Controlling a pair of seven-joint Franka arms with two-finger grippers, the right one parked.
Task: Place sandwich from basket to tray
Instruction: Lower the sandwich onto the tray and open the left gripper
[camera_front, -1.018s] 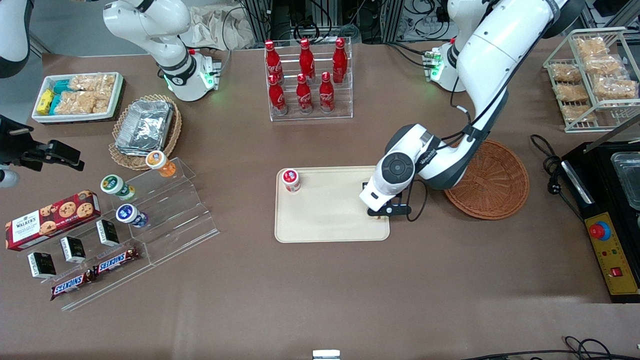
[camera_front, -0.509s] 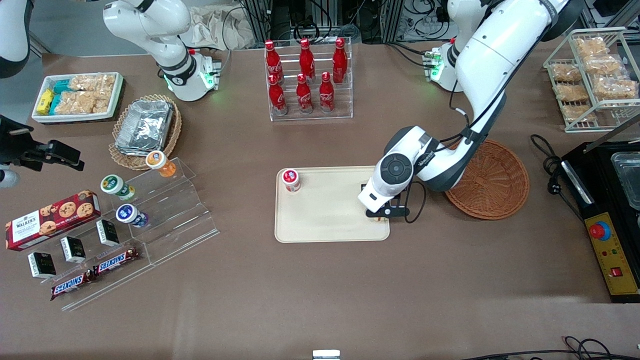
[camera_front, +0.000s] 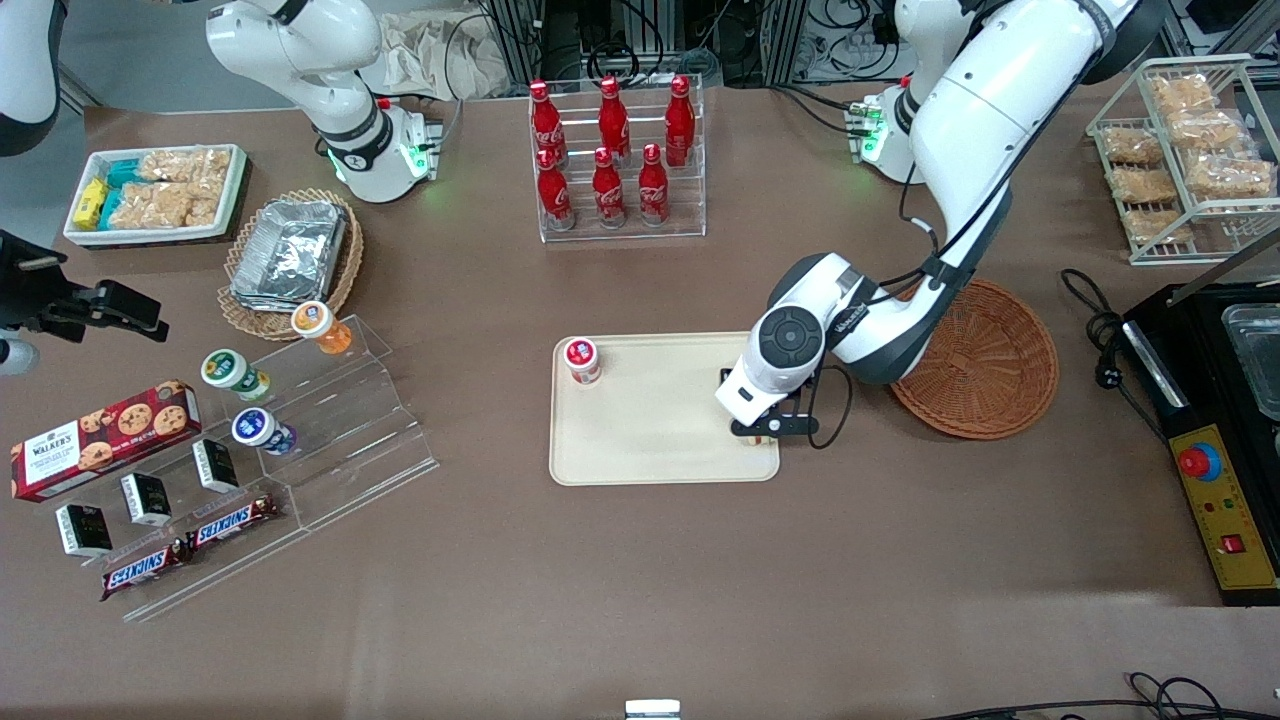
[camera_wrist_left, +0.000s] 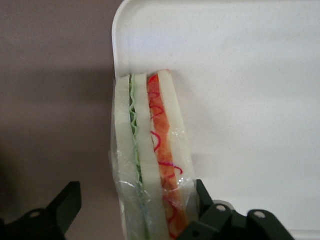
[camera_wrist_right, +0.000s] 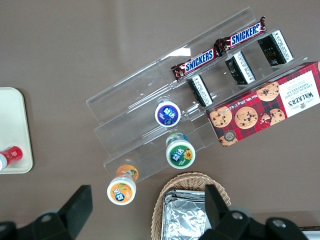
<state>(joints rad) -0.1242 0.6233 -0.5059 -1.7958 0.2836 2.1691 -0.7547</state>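
The sandwich (camera_wrist_left: 150, 165), a plastic-wrapped wedge of pale bread with orange-red and green filling, stands on edge at the corner of the beige tray (camera_front: 650, 440) nearest the basket, partly over the rim. My gripper (camera_wrist_left: 135, 205) straddles it and is open. One finger (camera_wrist_left: 204, 200) rests against the wrapper and the other finger (camera_wrist_left: 67, 202) stands apart from it. In the front view the gripper (camera_front: 766, 430) is low over that corner and hides most of the sandwich. The reddish-brown wicker basket (camera_front: 985, 360) beside the tray holds nothing.
A small red-lidded cup (camera_front: 581, 359) stands on the tray corner toward the parked arm's end. A rack of red cola bottles (camera_front: 615, 160) is farther from the front camera. A black appliance (camera_front: 1215, 430) sits at the working arm's end, and a clear stepped shelf (camera_front: 330, 420) with snacks at the parked arm's end.
The wrist has shifted only slightly toward the parked arm's end, staying low over the tray corner. Nothing else has moved.
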